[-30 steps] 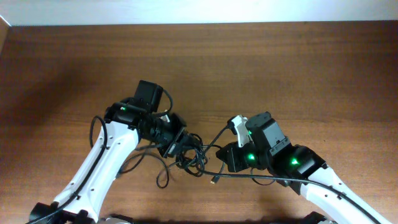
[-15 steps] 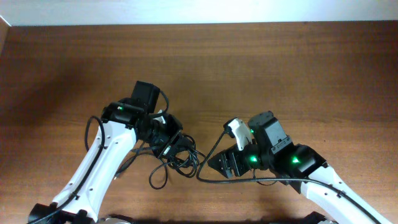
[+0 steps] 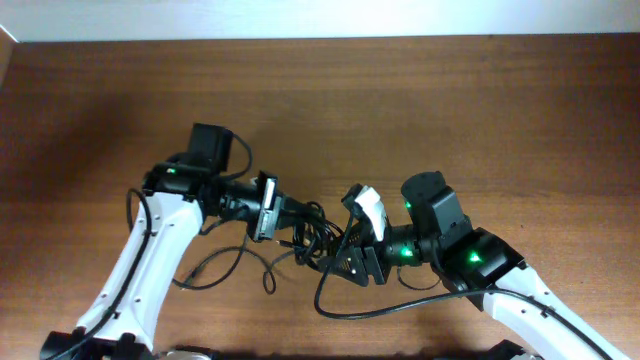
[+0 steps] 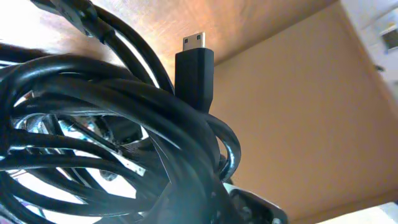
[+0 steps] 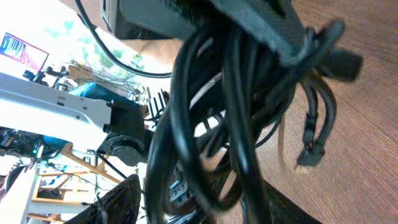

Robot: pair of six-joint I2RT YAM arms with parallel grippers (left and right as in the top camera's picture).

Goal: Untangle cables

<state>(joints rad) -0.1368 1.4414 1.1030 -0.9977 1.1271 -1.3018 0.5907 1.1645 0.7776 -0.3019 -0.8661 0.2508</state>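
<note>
Cables point(image 3: 308, 238) sit in one black knot near the middle of the wooden table point(image 3: 450, 110) in the overhead view, with the left gripper point(image 3: 283, 213) against the knot's left side and the right gripper point(image 3: 342, 250) against its right. Loose strands trail to the near left and near right.

In the left wrist view, looped cords fill the left half of the frame and a metal-tipped plug point(image 4: 194, 65) points up. Whether the jaws are clamped is hidden.

In the right wrist view, strands hang across the lens and a small plug point(image 5: 309, 154) dangles at the right. The grip is again unclear.
</note>
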